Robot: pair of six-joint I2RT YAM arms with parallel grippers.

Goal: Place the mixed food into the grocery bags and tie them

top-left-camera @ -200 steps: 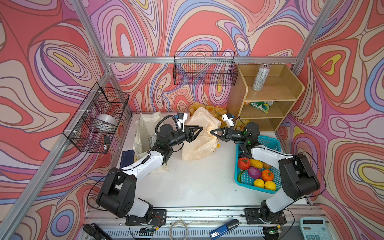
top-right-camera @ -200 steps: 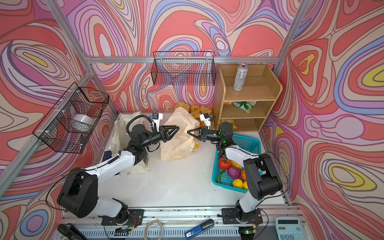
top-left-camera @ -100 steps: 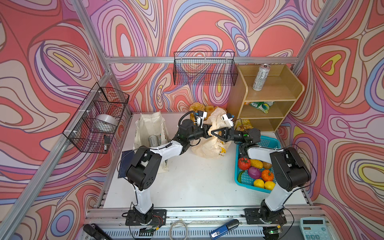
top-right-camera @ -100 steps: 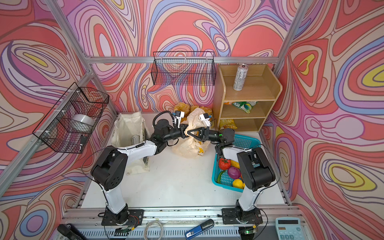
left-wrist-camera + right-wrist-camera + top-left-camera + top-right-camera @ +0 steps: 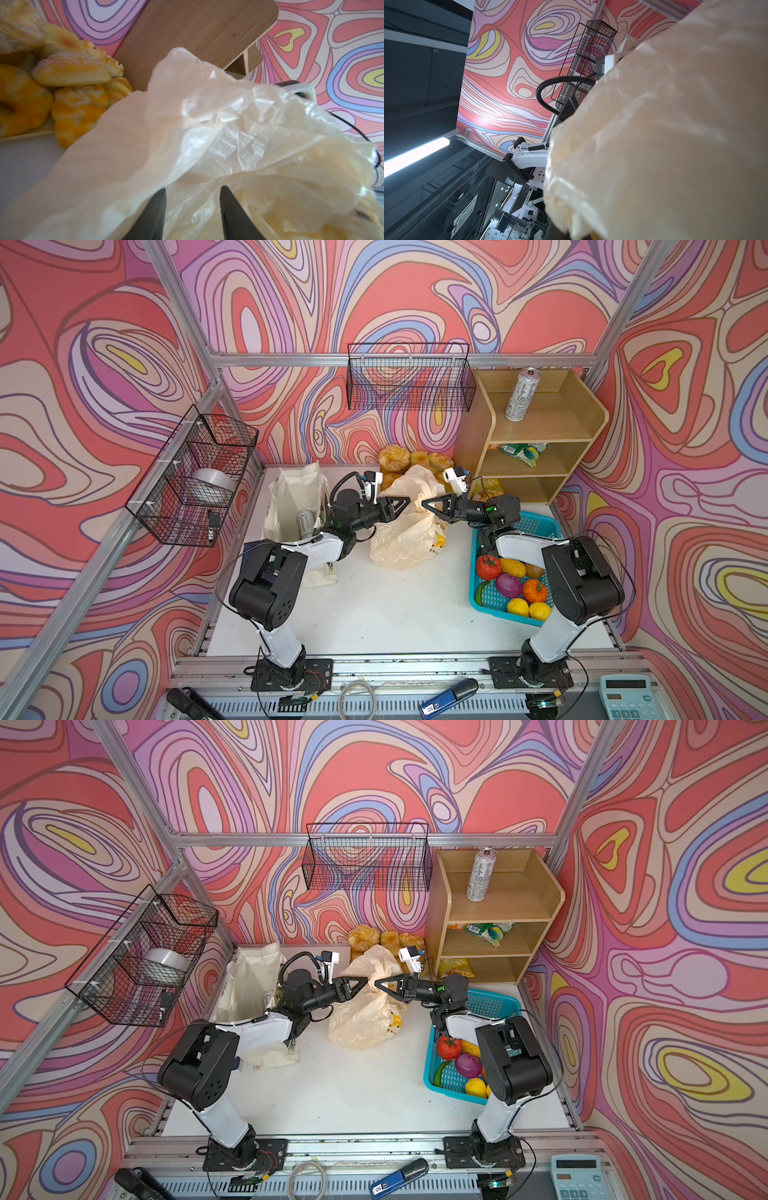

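Black fingers [image 5: 155, 212] are seen spread apart in the left wrist view, and the crumpled cream film of the plastic bag [image 5: 228, 128] is draped across the gap between them without being clamped. In both top views the left gripper [image 5: 406, 501] is held level at the bag's upper fold, almost tip to tip with the right gripper [image 5: 424, 504]. The right gripper's jaws are pressed together, and a gathered fold of the bag appears to be pinched there; its fingertips are hidden by film in the right wrist view. The bag's body is slumped on the white table [image 5: 395, 614] just below and between the two grippers, with something yellow showing through its lower side. Behind it, bread rolls [image 5: 409, 458] are piled against the back wall. Beside the left arm the cloth tote [image 5: 291, 493] is stood open with a silver can [image 5: 305, 520] inside. A tall drink can [image 5: 521, 393] is set upright on top of the wooden shelf [image 5: 582, 418], well apart from both grippers, and a snack packet [image 5: 524, 452] is laid on its middle level. The teal basket [image 5: 536, 522] is placed by the right arm, with two lemons [image 5: 517, 608] at its near end among other produce.
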